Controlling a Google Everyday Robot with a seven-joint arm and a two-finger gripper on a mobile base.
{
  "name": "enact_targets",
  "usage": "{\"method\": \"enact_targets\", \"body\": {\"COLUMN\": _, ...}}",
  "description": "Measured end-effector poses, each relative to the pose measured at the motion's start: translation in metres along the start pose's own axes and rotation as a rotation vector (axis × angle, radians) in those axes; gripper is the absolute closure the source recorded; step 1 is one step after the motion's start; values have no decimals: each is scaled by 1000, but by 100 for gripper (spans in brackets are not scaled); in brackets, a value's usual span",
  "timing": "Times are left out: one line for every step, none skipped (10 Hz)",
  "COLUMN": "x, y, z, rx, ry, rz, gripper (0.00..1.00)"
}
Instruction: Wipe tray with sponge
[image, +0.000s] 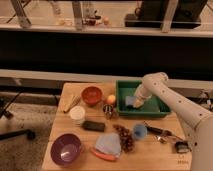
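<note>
The green tray (150, 113) sits at the back right of the wooden table. My gripper (135, 103) reaches down into the tray's left half from the white arm (165, 92) that comes in from the right. It is shut on the small blue sponge (129, 102), which hangs just above the tray floor just left of the fingers. The arm hides part of the tray's floor.
Left of the tray are an orange fruit (111, 99), a red bowl (91, 95) and a white cup (77, 114). In front lie a blue cup (139, 131), dark grapes (124, 136), a pale blue cloth (108, 143), a purple bowl (66, 148) and a black block (93, 126).
</note>
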Motion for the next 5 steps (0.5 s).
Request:
{"method": "enact_targets", "body": {"x": 0, "y": 5, "z": 6, "rx": -11, "ry": 8, "rz": -6, "gripper": 94}}
{"method": "enact_targets", "body": {"x": -1, "y": 8, "z": 9, "rx": -16, "ry": 13, "rz": -11, "gripper": 94}}
{"method": "enact_targets", "body": {"x": -3, "y": 10, "z": 12, "rx": -22, "ry": 16, "rz": -16, "gripper": 94}}
{"method": "enact_targets", "body": {"x": -5, "y": 11, "z": 14, "rx": -25, "ry": 21, "rz": -23, "gripper": 94}}
{"method": "enact_targets", "body": {"x": -6, "y": 12, "z": 15, "rx": -27, "ry": 26, "rz": -25, "gripper": 94}}
